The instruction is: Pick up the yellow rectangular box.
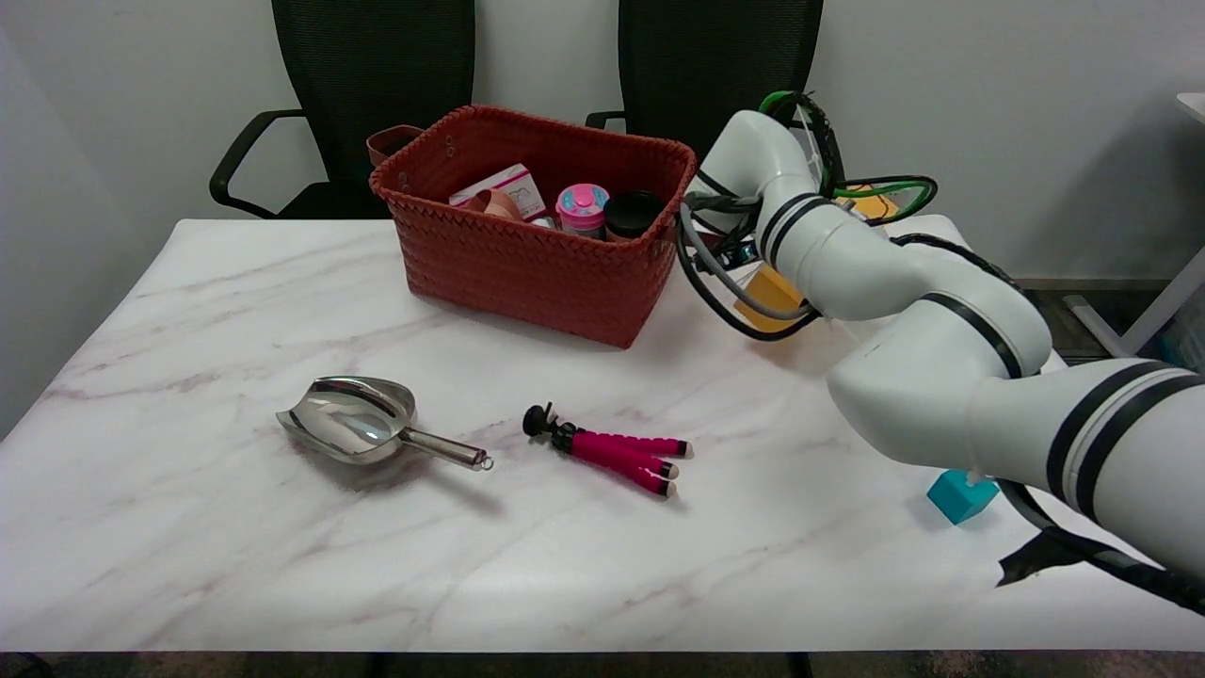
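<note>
The yellow rectangular box (pixel 770 294) lies on the table just right of the red basket. Only a small orange-yellow part of it shows, behind grey and black cables and under my right forearm (pixel 828 250). My right arm reaches in from the lower right and bends up and over the box, with its wrist near the basket's right rim. Almost all of my right hand (pixel 732 247) is hidden behind the arm. Only dark bits show beside the box, so I cannot tell how the fingers lie or whether they touch it.
The red woven basket (pixel 527 264) holds a pink-lidded jar, a black-lidded jar and a small carton. A metal scoop (pixel 362 424) and a pink-legged mini tripod (pixel 612 452) lie mid-table. A teal cube (pixel 960 494) sits under my upper arm. Two black chairs stand behind the table.
</note>
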`<state>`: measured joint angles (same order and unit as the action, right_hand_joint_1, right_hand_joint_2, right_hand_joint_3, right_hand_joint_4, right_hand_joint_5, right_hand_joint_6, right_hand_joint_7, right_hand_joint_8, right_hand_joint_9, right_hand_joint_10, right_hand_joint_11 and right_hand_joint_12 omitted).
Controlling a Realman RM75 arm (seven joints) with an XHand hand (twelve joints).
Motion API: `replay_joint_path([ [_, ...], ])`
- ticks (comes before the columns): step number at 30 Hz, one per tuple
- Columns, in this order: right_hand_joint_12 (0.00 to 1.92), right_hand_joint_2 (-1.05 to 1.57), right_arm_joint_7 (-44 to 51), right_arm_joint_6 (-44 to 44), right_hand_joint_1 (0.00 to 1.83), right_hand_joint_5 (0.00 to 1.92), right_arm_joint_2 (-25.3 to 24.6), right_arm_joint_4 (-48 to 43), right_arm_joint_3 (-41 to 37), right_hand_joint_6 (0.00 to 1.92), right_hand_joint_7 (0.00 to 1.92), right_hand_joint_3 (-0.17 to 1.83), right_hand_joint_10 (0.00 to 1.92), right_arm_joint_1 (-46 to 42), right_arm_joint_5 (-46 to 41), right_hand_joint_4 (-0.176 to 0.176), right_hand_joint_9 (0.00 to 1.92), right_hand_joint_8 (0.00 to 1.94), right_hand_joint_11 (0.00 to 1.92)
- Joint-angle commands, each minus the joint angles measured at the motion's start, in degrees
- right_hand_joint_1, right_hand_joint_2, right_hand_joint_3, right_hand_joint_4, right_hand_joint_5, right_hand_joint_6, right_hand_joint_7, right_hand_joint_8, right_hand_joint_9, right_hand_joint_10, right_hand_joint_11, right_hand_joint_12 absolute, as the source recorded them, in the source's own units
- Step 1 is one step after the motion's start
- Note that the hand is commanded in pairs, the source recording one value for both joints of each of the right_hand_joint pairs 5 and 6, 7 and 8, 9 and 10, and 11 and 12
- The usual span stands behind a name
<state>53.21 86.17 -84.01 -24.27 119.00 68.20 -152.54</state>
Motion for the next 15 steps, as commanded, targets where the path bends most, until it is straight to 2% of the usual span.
replay_joint_path([
  [1,1.42,1.44,-3.4,-4.1,1.07,1.10,2.0,-4.1,-0.5,1.10,1.57,0.51,1.45,-1.0,0.2,0.000,1.45,1.57,1.42],
  [8,1.45,1.46,-5.2,-4.7,1.06,1.11,4.5,-10.0,-0.8,1.11,1.57,0.51,1.46,-2.1,0.2,0.000,1.46,1.57,1.45],
  [15,1.46,1.46,-4.8,-5.6,1.06,1.11,5.3,-10.4,0.0,1.11,1.58,0.50,1.47,-1.8,2.6,0.000,1.47,1.58,1.46],
])
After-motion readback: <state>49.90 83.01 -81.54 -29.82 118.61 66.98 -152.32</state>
